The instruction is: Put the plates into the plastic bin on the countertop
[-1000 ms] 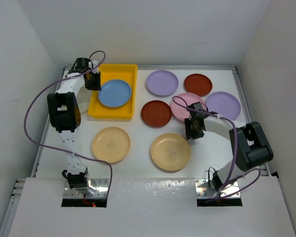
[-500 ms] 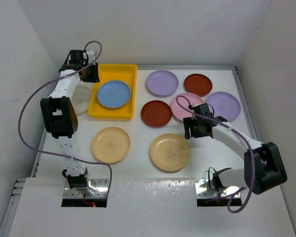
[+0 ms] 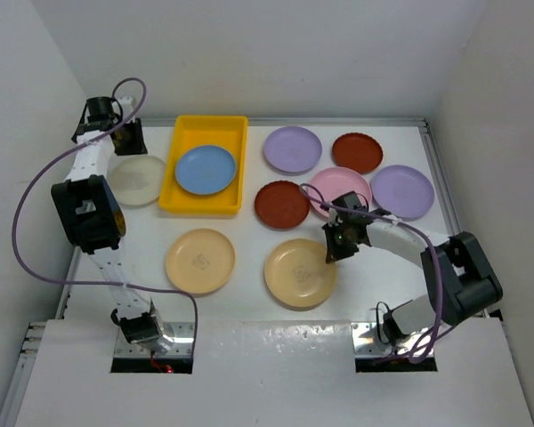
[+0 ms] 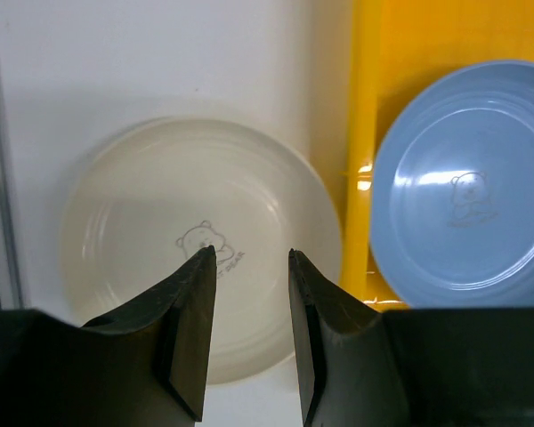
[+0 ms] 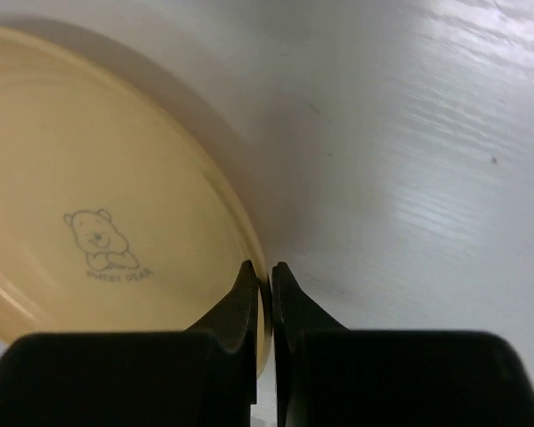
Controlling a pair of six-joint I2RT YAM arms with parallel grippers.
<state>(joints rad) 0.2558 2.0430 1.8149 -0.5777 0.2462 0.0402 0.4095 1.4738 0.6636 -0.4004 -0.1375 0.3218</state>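
The yellow plastic bin (image 3: 202,201) sits at back left and holds a blue plate (image 3: 206,169); both also show in the left wrist view, the bin's rim (image 4: 360,133) and the plate (image 4: 467,187). My left gripper (image 3: 127,136) is open above a cream plate (image 3: 137,180), which shows below its fingertips (image 4: 249,253) in the wrist view (image 4: 142,222). My right gripper (image 3: 332,250) is shut on the right rim of a tan-yellow plate (image 3: 298,272), also in the right wrist view (image 5: 98,205), pinched there between my gripper's tips (image 5: 262,267).
On the white countertop (image 3: 249,245) lie another tan-yellow plate (image 3: 200,260), two dark red-brown plates (image 3: 281,204) (image 3: 357,152), a pink plate (image 3: 342,188) and two lilac plates (image 3: 292,148) (image 3: 402,190). Metal rails edge the table.
My left gripper has moved left from the bin to above the cream plate. My right gripper has moved to the tan-yellow plate's rim and closed on it; that plate has shifted slightly left.
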